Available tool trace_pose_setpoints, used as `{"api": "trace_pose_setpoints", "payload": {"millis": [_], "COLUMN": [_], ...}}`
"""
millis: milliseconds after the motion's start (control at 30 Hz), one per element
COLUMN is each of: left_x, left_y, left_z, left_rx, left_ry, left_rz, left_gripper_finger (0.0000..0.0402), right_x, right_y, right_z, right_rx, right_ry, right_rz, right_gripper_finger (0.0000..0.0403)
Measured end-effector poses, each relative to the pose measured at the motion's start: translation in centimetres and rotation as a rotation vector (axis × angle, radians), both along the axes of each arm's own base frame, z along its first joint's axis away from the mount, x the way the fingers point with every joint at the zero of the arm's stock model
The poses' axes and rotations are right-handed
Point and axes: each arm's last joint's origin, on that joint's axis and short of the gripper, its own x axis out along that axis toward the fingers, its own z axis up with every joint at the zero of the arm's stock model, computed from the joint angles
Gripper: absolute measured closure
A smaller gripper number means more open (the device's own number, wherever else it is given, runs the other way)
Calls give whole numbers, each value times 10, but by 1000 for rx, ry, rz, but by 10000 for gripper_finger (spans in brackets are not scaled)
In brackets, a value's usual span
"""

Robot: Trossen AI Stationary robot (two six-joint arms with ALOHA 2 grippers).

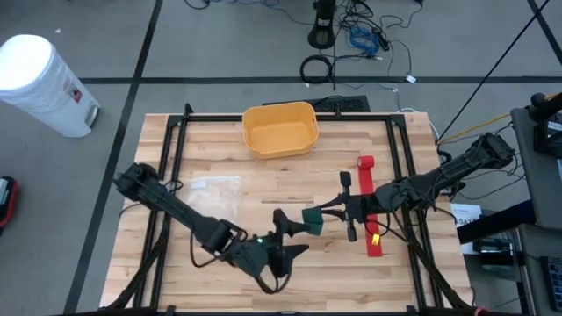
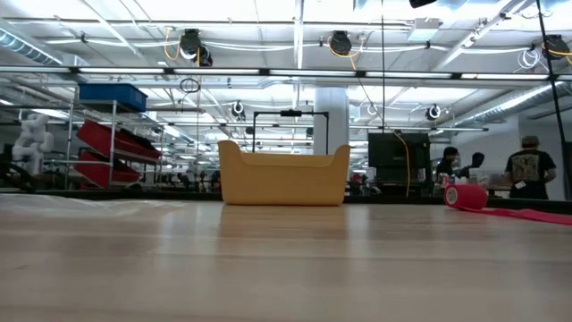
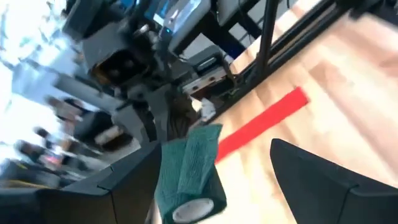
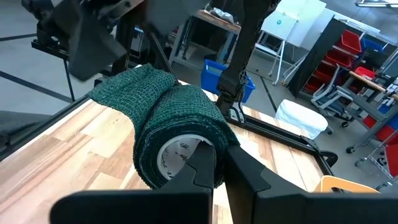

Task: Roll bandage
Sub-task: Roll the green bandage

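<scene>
A dark green bandage roll (image 4: 177,121) hangs above the table's middle (image 1: 313,219), with my right gripper (image 4: 214,165) shut on it. A loose green tail (image 3: 200,144) stands off the roll. My left gripper (image 1: 297,235) is open just left of the roll. In its wrist view the roll (image 3: 186,183) sits between its fingers, close beside one of them (image 3: 124,186), and I see no touch. A red bandage (image 1: 372,211) lies unrolled on the table at the right, with its rolled end (image 1: 365,162) toward the far side. My right gripper holds the green roll at one open end of its pale core (image 4: 177,155). The shut fingers (image 4: 202,165) come level from the table's right and lie along the roll's axis. They cover the place of contact. The roll hangs level, clear of the table.
A yellow bin (image 1: 279,129) stands at the table's far middle. A clear plastic bag (image 1: 215,186) lies left of centre. Black frame rails (image 1: 180,140) run along the table's sides. People stand far off in the room behind (image 2: 529,170).
</scene>
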Motion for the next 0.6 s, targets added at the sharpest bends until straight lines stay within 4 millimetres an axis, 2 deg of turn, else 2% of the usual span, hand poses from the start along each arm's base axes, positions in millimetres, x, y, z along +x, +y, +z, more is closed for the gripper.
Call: {"api": "trace_pose_setpoints", "payload": {"millis": [200,433,600], "left_x": [15,24,24], "left_y": [-12,-17,-15], "left_z": [-18,-24,-24], "left_rx": [205,333,358], "left_ry": [-5,-48,-43], "left_rz": [-18,47,87], "left_gripper_finger": [96,98,133], "right_x": [0,0,0], "right_y": [0,0,0], "right_z": [0,0,0], "right_rx": [0,0,1], "right_ry": [-1,1,0], "right_rz": [0,0,0], "right_gripper_finger": [392,392,392]}}
